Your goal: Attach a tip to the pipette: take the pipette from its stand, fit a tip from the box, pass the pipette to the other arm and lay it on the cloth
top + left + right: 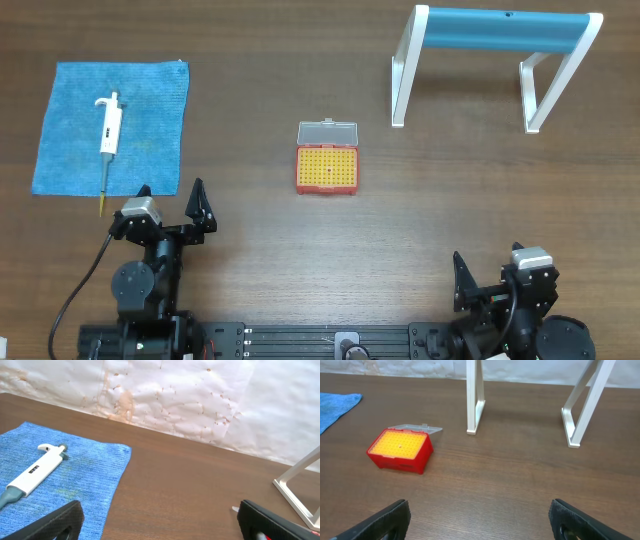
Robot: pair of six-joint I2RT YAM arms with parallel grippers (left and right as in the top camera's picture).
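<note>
The left claw point(170, 187) point(160, 510) is nearest, its two black fingers spread wide with nothing between them. It hangs above the bare wood just beside the cloth's point(150, 110) point(95, 467) near right corner. The right claw point(486, 252) point(480, 507) is just as wide and also holds nothing. It hovers high by the near edge of the bench point(300, 260), on the right side, facing the far edge.

The pipette point(108, 125) point(35, 472) lies flat on the blue cloth, apart from both claws. Its white body runs roughly from far to near, with the plunger end toward the far edge of the bench. A yellow tip point(102, 206) is fitted on its lower end. The tip reaches past the cloth's near edge and lies over the wood, close to the left claw's left finger. The cloth itself is spread flat toward the left edge of the bench.

The tip box point(327, 168) point(400, 450) stands about midway across the bench, well apart from the cloth and both claws. It is red, with rows of yellow tips showing on top, and its clear lid is folded back toward the far edge.

The stand point(500, 30) point(476, 400) point(300, 490) is toward the far right corner, a blue crossbar on white legs, with nothing hanging from it. A creased white sheet point(200, 400) covers the wall behind the far edge of the bench.
</note>
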